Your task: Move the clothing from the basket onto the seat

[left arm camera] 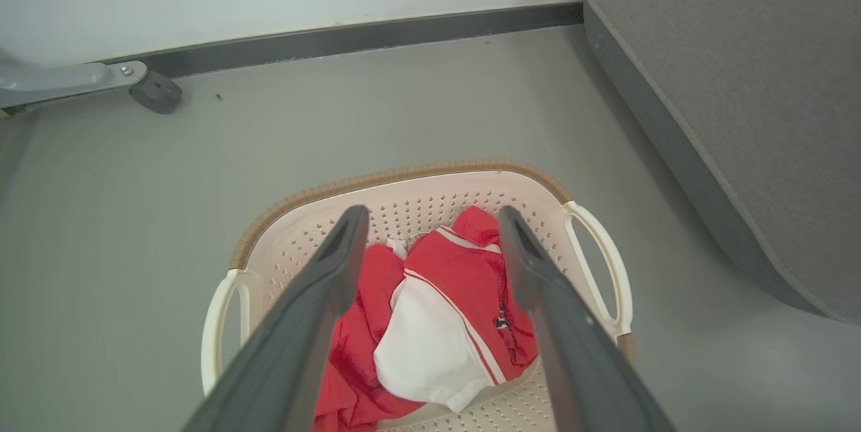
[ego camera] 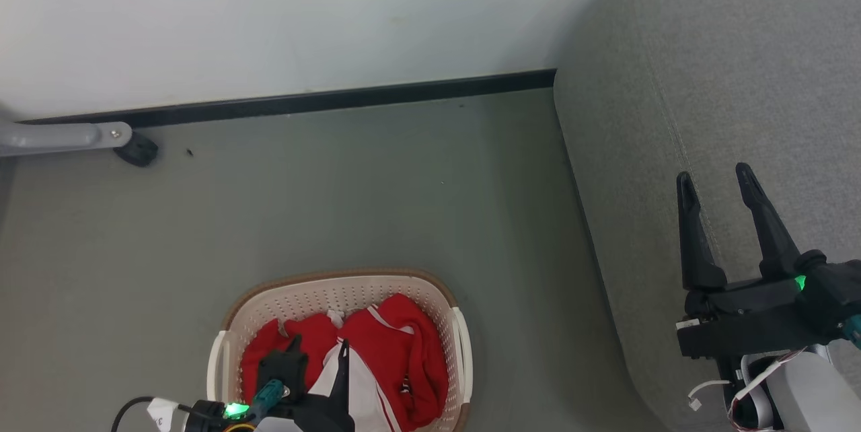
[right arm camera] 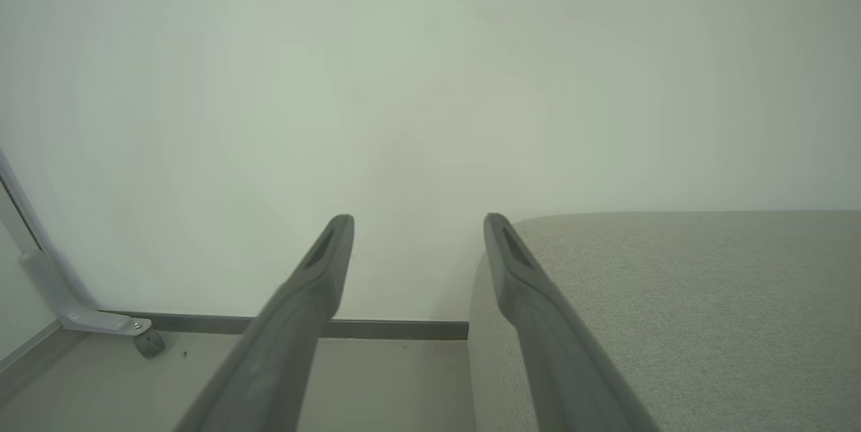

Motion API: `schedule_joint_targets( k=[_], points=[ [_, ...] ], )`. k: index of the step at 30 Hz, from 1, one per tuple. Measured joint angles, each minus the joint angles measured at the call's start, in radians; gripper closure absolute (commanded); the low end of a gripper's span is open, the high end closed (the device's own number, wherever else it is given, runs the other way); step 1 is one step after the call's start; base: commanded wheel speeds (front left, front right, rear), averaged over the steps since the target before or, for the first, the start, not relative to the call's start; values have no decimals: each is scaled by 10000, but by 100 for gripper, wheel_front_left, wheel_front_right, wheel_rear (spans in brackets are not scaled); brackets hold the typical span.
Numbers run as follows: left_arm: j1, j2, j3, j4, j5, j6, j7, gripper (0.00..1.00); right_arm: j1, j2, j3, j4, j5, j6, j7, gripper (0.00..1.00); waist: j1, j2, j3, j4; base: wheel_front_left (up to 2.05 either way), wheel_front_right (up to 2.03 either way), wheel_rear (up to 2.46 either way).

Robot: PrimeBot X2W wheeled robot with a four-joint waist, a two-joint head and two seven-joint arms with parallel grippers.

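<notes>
Clothing heaped in basket, 6 o'clock, on floor. Left hand above it, fingers apart. Right hand apart, empty, over seat at 3 o'clock. Risk: a shallow pinch catches one layer, so the garment slips free.

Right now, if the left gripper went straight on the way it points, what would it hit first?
Most likely the clothing in the basket: the open left gripper points down at it, though how far above it hangs is unclear.
</notes>
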Motion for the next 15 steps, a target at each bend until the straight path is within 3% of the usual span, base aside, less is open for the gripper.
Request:
schedule_joint_targets(
  k=[15],
  points=[
    [-1546,-6,-313,1643,-412,94,838,0,-1005,556,-48,-1383,268,144,-54,0,0,1,2343,-1122,0,0,0]
  ],
)
